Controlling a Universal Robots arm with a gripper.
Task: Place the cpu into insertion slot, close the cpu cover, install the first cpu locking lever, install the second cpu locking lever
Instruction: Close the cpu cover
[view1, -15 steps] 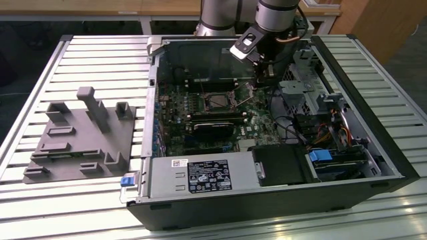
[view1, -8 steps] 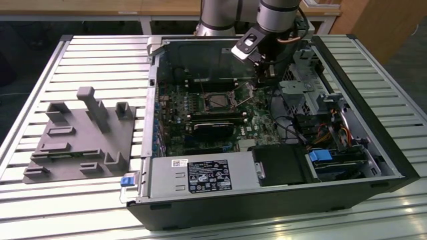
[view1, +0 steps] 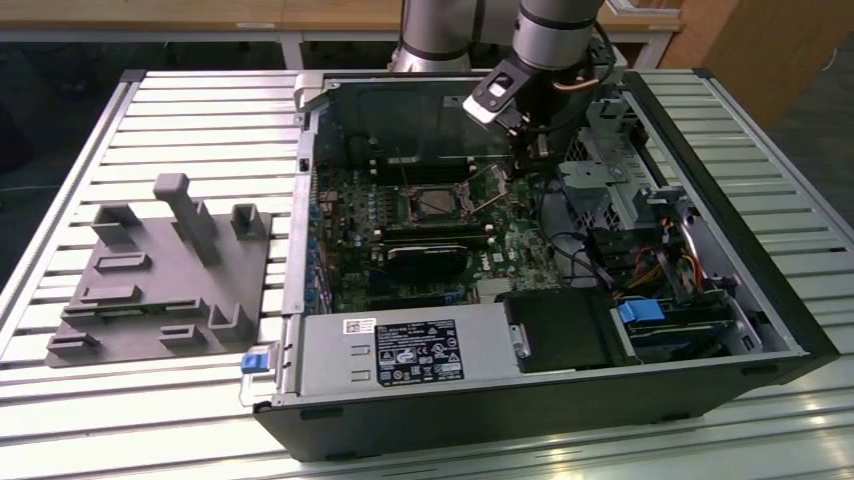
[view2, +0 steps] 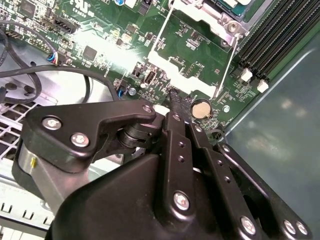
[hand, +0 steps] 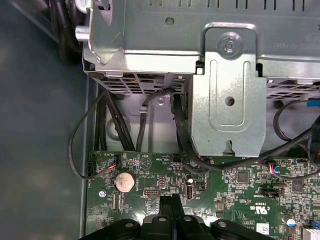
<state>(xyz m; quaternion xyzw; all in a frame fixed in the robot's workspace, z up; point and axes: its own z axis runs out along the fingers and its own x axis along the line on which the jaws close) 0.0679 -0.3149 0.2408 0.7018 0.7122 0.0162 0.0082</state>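
Gripper (view2: 176, 100): fingers pressed together, nothing seen between them. The tips sit low over the board (view2: 190, 55), just beside the coin cell (view2: 201, 107) and near one lever (view2: 227, 65).
Cpu (view2: 230, 2): seated in the slot (view1: 406, 205) at the centre of the exterior view. Its pale grey top lies uncovered.
Cover: stands open, swung up away from the chip. The levers are not holding it down.
Handling, cpu: judged light, stiff and flat, and fragile on its contact side. Best taken by opposite edges, never by the faces.
Handling, lever: thin springy wire, likely to slip off a smooth fingertip. Pressure belongs near its bent end.
Case (view1: 787, 300): open box holding the board, drive cage (hand: 230, 100), cables (hand: 178, 117) and power supply (view1: 400, 350).
Fixture (view1: 160, 270): grey tray with posts and pockets, at the exterior view's left, on the slatted table (view1: 80, 420).
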